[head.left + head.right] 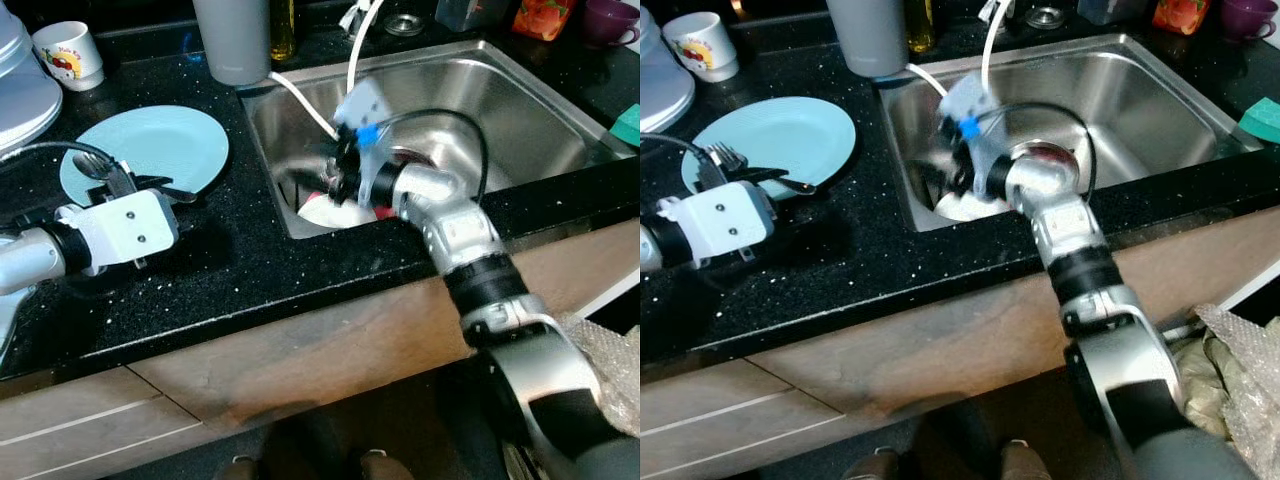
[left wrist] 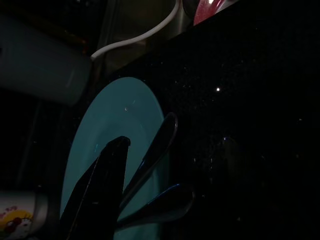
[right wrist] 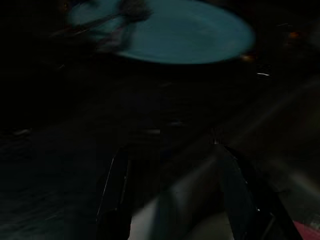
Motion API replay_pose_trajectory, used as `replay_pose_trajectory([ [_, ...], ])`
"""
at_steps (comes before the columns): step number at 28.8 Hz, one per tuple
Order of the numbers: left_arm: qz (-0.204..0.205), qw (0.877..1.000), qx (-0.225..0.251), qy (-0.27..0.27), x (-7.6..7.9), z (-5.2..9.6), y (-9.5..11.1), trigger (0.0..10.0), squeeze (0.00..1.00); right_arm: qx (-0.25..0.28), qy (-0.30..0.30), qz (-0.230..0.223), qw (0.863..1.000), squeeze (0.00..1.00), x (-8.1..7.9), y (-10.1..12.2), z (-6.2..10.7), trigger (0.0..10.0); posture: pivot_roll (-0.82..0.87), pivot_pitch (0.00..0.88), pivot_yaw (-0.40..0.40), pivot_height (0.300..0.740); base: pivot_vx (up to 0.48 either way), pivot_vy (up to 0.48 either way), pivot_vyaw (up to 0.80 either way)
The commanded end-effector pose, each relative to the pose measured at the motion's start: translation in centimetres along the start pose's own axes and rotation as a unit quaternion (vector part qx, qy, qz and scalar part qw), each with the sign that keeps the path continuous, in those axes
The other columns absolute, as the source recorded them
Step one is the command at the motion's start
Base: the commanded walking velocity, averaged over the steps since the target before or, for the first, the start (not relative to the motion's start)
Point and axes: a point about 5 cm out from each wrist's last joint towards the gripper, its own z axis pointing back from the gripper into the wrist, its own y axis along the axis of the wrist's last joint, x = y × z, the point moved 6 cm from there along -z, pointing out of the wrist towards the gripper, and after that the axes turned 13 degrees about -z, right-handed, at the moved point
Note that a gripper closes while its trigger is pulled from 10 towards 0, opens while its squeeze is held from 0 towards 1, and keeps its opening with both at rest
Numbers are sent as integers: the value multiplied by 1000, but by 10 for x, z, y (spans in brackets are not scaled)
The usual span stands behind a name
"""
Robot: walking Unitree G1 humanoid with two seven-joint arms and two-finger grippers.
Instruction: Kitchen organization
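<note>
One round light-blue plate [image 1: 165, 145] bears two metal utensils [image 1: 728, 158], clamped by the left gripper [image 1: 150, 185]; the right gripper [image 3: 175, 200] hangs spread over the steel sink [image 1: 520, 110].

My left arm [image 1: 25, 262] is a silver tube ending in a black collar and a boxy white wrist housing [image 1: 125, 228] with two small dark screws on its top face. A thin black cable [image 1: 45, 148] loops from it. Its two long black fingers [image 2: 100, 187] are glossy and tapered. My right arm [image 1: 455, 235] is ribbed silver metal with a black banded joint [image 1: 485, 283] and a dark lower shell. A pale block with a blue tag [image 1: 367, 133] sits at its wrist, with a black cable [image 1: 460, 125] arching over it.
</note>
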Motion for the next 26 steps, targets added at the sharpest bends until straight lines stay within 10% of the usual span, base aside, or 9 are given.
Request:
replay_pose_trajectory([
  [1,-5,1000,-4,-2,6,-1,-3,10000,0,-5,18,6,1000,0,-9,-1,-1,10000,58,153,11,740,0,0,0],
  [8,-24,999,1,21,2,-5,0,10000,0,-15,25,8,1000,0,-15,-1,1,10000,56,151,12,740,0,0,0],
  [10,-23,999,1,27,2,-6,-2,3686,0,-18,26,8,999,0,-17,-1,1,10000,55,152,13,740,0,0,0],
  [11,-23,999,1,27,2,-6,-2,3686,0,-18,26,8,999,0,-17,-1,1,10000,55,152,13,740,0,0,0],
  [13,-21,999,1,30,1,-6,-3,0,0,-20,26,9,999,0,-18,-1,2,10000,54,154,13,740,0,0,0],
  [26,-13,999,12,50,-4,-7,-1,0,0,-31,23,12,999,0,-18,-3,6,10000,55,161,12,740,0,0,0],
])
